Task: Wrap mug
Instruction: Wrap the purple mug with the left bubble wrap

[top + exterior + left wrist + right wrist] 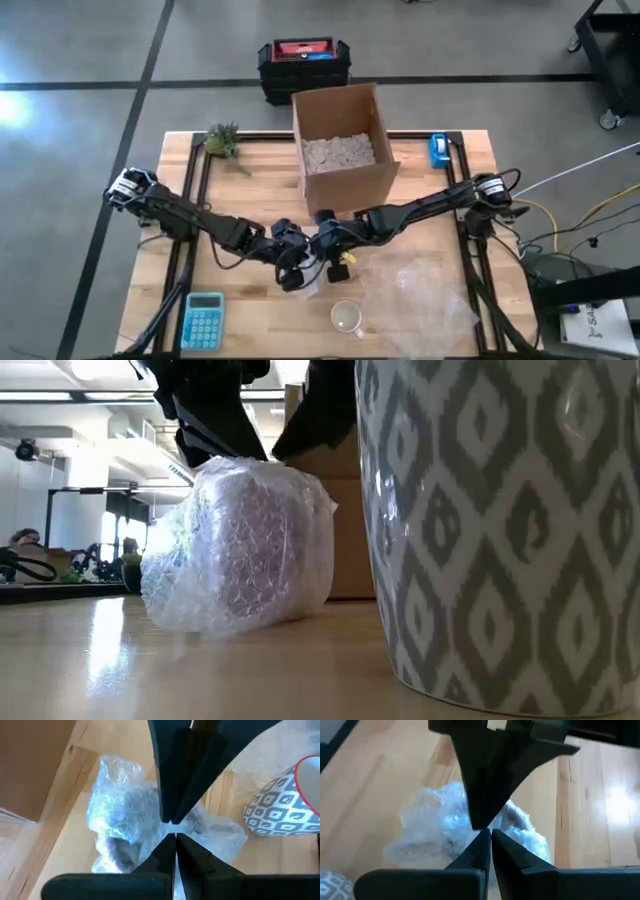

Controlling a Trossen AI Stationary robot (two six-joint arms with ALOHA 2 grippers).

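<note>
Centrally, near the front of the wooden surface (420, 200), a bubble-wrapped bundle (240, 545) is met by both arms. The left gripper (172, 827) and the right gripper (487, 832) are each seen with fingers closed together, pinching the wrap. A patterned mug (510, 530) stands unwrapped just beside the bundle, in front of a cardboard box (340, 145).

Bright overhead light; near mug (510, 530) looms blurred.

No legible text or labels.
</note>
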